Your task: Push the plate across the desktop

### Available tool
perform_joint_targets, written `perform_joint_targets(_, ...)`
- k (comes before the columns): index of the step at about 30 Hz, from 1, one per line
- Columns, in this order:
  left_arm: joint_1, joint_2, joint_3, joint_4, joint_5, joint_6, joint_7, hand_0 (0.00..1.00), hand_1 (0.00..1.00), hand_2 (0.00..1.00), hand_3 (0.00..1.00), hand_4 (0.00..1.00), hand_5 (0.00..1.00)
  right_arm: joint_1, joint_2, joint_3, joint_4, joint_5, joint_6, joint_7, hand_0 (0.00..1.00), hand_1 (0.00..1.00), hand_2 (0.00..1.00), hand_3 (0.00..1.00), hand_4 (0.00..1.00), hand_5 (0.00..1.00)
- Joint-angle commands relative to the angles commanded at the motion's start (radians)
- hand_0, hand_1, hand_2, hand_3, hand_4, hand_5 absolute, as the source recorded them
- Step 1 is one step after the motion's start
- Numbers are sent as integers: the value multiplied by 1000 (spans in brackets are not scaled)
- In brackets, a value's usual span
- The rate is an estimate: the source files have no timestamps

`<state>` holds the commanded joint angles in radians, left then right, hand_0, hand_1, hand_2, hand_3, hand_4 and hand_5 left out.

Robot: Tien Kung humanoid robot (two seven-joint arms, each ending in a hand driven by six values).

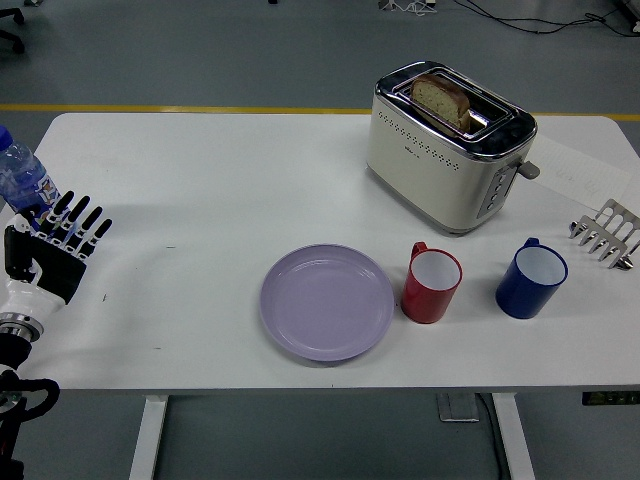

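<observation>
A grey workshop floor with a yellow line runs behind the long white table we are working at. Our left hand hovers at the table's far left edge, fingers spread and straight, holding nothing, just in front of a clear plastic water bottle with a blue label. Our right hand is nowhere in view.

The round lilac plate lies flat near the table's front edge, about the middle of its width and well apart from our hand. Just to its right stands a red mug with a white inside, very close to the plate's rim, though we cannot tell whether the two touch. Further right are a blue mug with a white inside and a small metal toast rack. Behind the mugs sits a cream and chrome toaster with a slice of brown bread in its slot.

We judge the push is already over: nothing touches the plate. The next move calls for keeping the left hand at rest at the far left and leaving the plate where it is.
</observation>
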<state>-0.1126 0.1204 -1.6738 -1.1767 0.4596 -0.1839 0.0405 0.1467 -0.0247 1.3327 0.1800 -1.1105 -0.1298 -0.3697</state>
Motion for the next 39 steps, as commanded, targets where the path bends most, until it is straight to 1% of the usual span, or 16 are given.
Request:
perform_joint_targets(11,20,-10,-12,3,-1,3,-6,696,733,741,687,493,963,-11,0,7,0,-16,0,-4,513,481,582,541,146,267)
perform_joint_targets(12,21,-10,-12,3,-2,4,-6,695,734,741,687,505,977,-11,0,7,0,-16,1,-4,513,481,582,541,146,267)
perform_joint_targets(33,19,-11,-11,4,-2,12,-8,693,732,737,688,511,989,-2,0,-13,0,17,-2,4,513,481,582,542,146,272)
perform_joint_targets(39,19,-15,-13,5,-5,12,-8,693,732,737,689,510,987,1,0,-16,0,23,-3,6,513,481,583,541,147,273)
